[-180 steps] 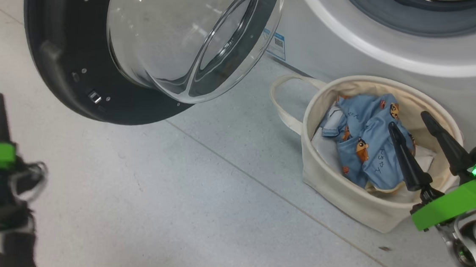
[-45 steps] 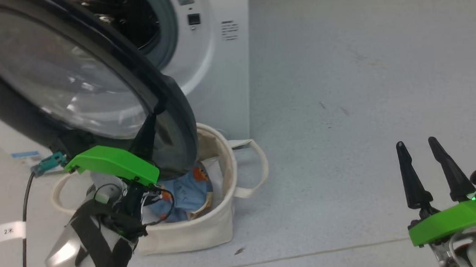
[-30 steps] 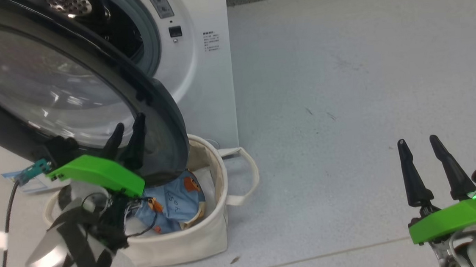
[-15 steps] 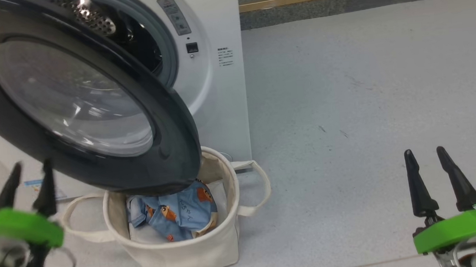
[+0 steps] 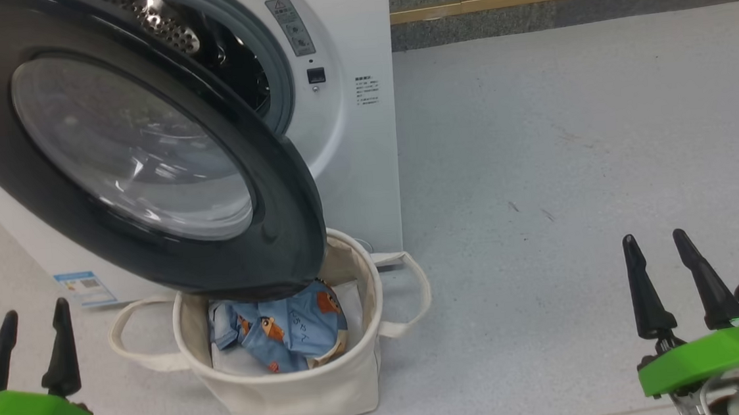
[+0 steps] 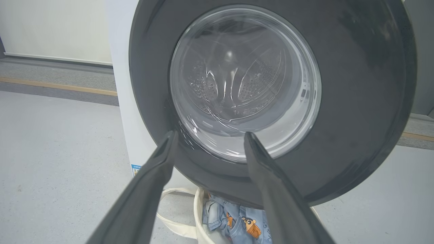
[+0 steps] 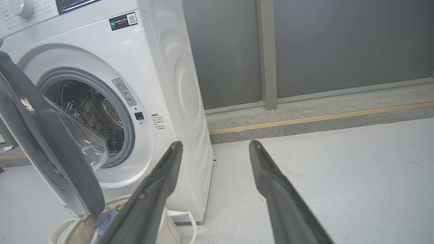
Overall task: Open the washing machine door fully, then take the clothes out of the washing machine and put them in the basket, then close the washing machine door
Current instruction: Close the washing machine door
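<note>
- Hanging half-shut, the washing machine door [image 5: 142,166] stands out at an angle from the washing machine [image 5: 366,168]. Its outer face is turned toward the left claw [image 5: 35,312], and its free edge overhangs the basket [image 5: 292,392].
- The door lies ahead of and above the left claw. In the left wrist view both fingers aim at the lower rim of the glass, apart from it.
- The left claw is spread wide and has hold of nothing.
- The right claw [image 5: 653,238] is also spread wide and empty. It is well apart to the right over bare floor [image 5: 569,152], so the left arm is plainly nearer the door.
- The door's hinge side sits to the left and its free edge to the right. Closing it probably calls for a push on the outer face near that free edge, toward the machine.
- The basket stands on the floor at the foot of the machine's front, near its right front corner. It holds the clothes [image 5: 280,330], a blue printed garment lying on white fabric.
- The drum [image 5: 198,43] looks empty as far as the gap shows, so only the closing seems left.
- The door's lower edge passes close over the basket rim; whether they touch, I cannot tell.
</note>
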